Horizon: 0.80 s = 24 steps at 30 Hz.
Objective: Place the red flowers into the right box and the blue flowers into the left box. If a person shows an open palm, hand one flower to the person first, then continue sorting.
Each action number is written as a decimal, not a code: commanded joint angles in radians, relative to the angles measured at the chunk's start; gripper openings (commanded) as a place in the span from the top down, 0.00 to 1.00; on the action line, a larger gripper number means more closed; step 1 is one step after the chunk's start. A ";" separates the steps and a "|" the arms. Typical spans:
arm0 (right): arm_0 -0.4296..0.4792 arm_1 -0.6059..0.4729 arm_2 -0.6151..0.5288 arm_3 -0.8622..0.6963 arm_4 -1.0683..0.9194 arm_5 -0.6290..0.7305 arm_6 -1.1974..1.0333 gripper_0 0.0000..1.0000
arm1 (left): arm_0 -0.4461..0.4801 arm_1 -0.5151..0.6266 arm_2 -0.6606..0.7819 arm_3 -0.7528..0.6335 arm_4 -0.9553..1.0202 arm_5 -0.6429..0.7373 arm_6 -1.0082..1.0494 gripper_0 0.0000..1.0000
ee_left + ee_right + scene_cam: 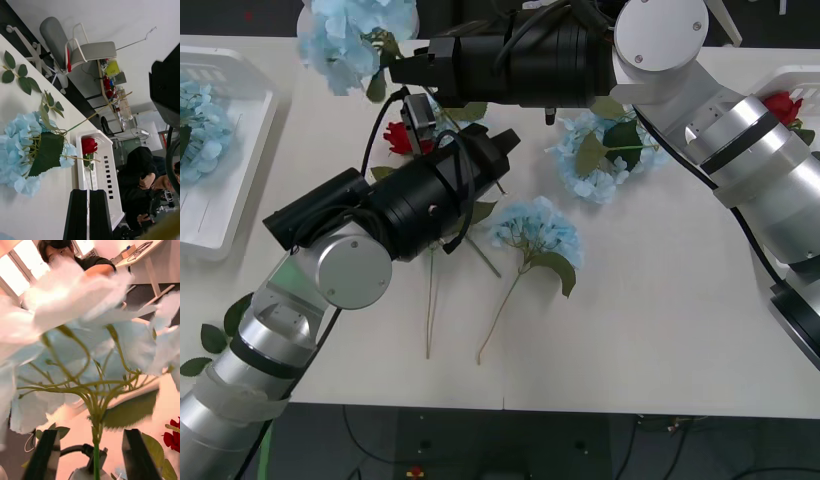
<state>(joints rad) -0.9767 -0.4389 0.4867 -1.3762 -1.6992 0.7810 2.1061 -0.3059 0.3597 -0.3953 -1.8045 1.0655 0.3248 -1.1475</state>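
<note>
1. Pale-blue petals sit high in the front view: a blue hydrangea (355, 40) hangs at the tip of the right claw (402, 68), which reaches across toward the robot's left, above the tabletop (660, 320). That flower is lifted clear of the surface, partway toward the left box (220, 215), where another blue cluster (198, 130) already lies.
2. Same view: the left claw (498, 145) hovers mid-tabletop, next to a red rose (402, 137) that lies partly hidden behind the arm. Two more blue flowers rest loose, one in the middle (535, 232) and one farther back (605, 155). A second rose (783, 105) lies in the right box (800, 80).
3. Right wrist view: the right claw's black fingers (47, 453) stand on either side of a thin green stem (96, 453), with the blue bloom spread above. They are opening, no longer closed on it.
4. Left wrist view: the left claw's fingers (78, 213) are pressed together with nothing between them. Beyond lie a blue cluster (22, 150) and the rose in the white box (89, 145).
5. My reading: blue sorting is in hand. Next, the right arm needs to finish opening and let the flower go. No open palm shows.
</note>
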 commanded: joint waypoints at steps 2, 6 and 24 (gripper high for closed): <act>-0.002 0.014 0.003 -0.040 0.007 -0.017 0.028 0.25 | 0.027 0.148 0.009 -0.062 0.059 -0.050 0.009 1.00; -0.002 0.011 0.003 -0.040 0.003 -0.017 0.026 0.24 | 0.093 0.288 0.081 -0.101 0.097 -0.062 0.011 1.00; -0.014 -0.141 -0.054 -0.040 -0.088 -0.012 -0.379 0.24 | 0.091 0.765 0.250 0.224 0.321 -0.052 0.008 1.00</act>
<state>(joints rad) -0.9766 -0.5240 0.4806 -1.3774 -1.7771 0.7742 1.8273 -0.1625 1.0422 -0.1587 -1.6473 1.3687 0.2763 -1.1475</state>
